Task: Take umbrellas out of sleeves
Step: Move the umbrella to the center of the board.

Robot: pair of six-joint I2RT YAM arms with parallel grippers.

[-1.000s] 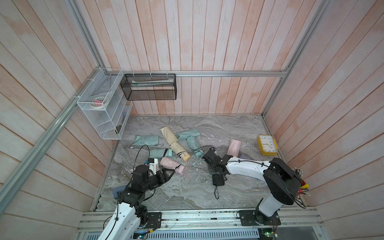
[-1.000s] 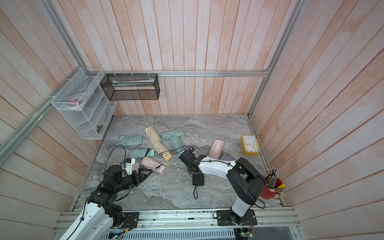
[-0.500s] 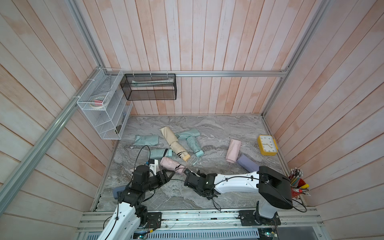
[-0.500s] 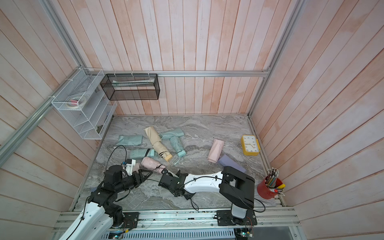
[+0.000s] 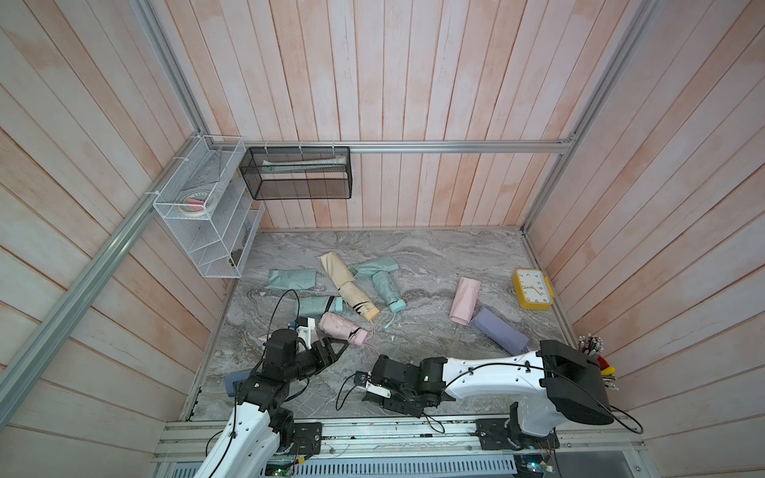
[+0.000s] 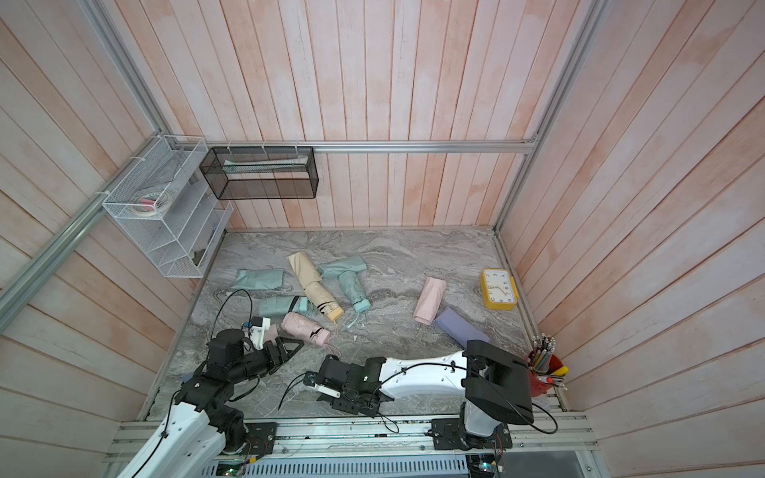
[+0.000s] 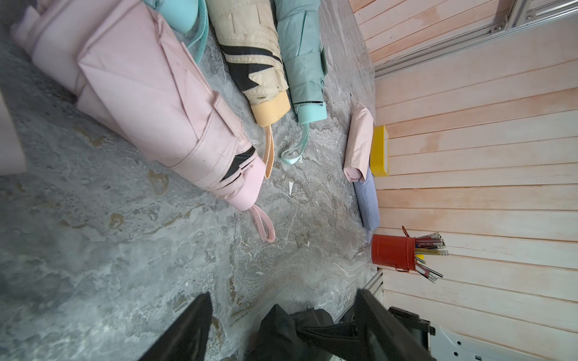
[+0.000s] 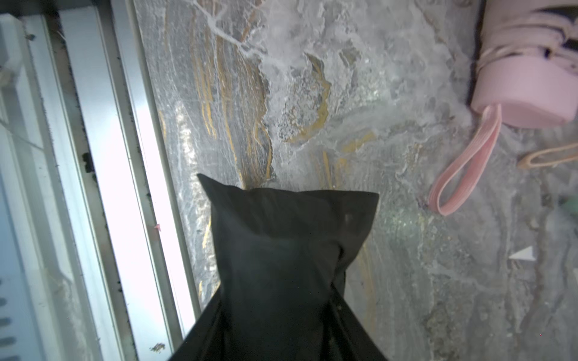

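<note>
At the front edge of the marble tabletop (image 5: 434,256), the right hand (image 5: 370,395) pinches a limp black sleeve (image 8: 287,243). The left hand (image 5: 337,349) is spread and empty, just short of the bare pink umbrella (image 5: 341,329). Beyond lie the cream-yellow umbrella (image 5: 350,289) and the mint umbrella (image 5: 385,289), side by side. A pink sleeve (image 5: 465,300) and a lavender sleeve (image 5: 499,329) lie off to the right.

– what moved just now?
– the right gripper (image 5: 372,399) swung from the middle of the table (image 5: 434,256) back to its 6 o'clock edge, and the black sleeve (image 8: 291,243) came along with it.
– anything else?
– the lavender sleeve (image 5: 499,331) at 4 o'clock was hidden behind the arm (image 5: 488,374) before. it shows now.
</note>
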